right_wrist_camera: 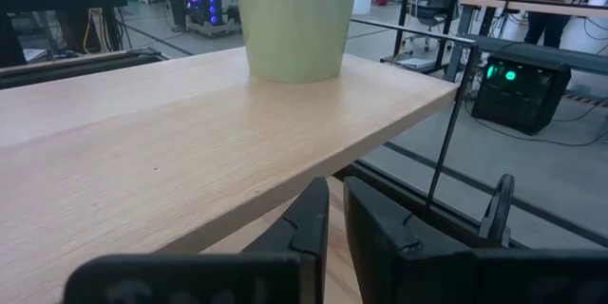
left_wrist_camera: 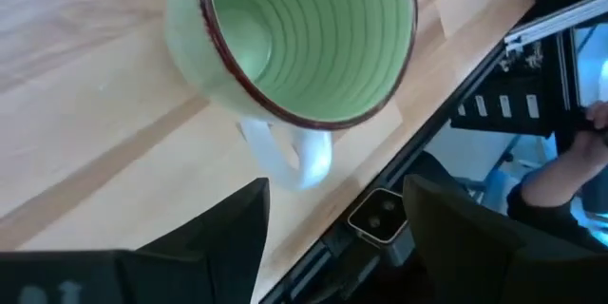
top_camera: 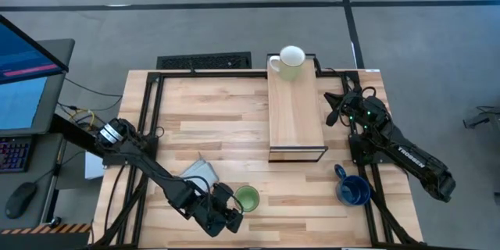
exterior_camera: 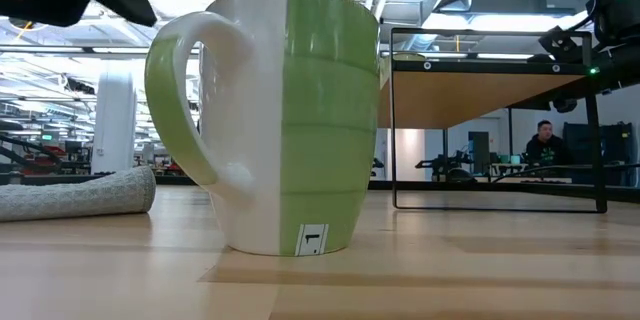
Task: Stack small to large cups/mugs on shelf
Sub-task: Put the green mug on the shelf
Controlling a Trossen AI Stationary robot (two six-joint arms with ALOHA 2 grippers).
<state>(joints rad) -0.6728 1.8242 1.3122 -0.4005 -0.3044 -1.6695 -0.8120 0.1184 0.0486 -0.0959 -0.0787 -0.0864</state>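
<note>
1. The white mug point(top_camera: 291, 60) already stands on the shelf point(top_camera: 296, 117), at its 12 o'clock end.
2. The green mug point(top_camera: 246, 198) and blue mug point(top_camera: 353, 190) wait on the table point(top_camera: 211, 121), at 6 and 4 o'clock.
3. The left gripper point(top_camera: 232, 207) is open beside the green mug; the right gripper point(top_camera: 339, 108), nearly closed, idles at 3 o'clock.

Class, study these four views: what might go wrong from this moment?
1. The open left gripper hovers beside the light green ceramic mug near the slatted wooden table's front edge; a nudge might tip it off.
2. The white ceramic mug stands at the light-wood shelf's far end, so stacking there risks knocking it.
</note>
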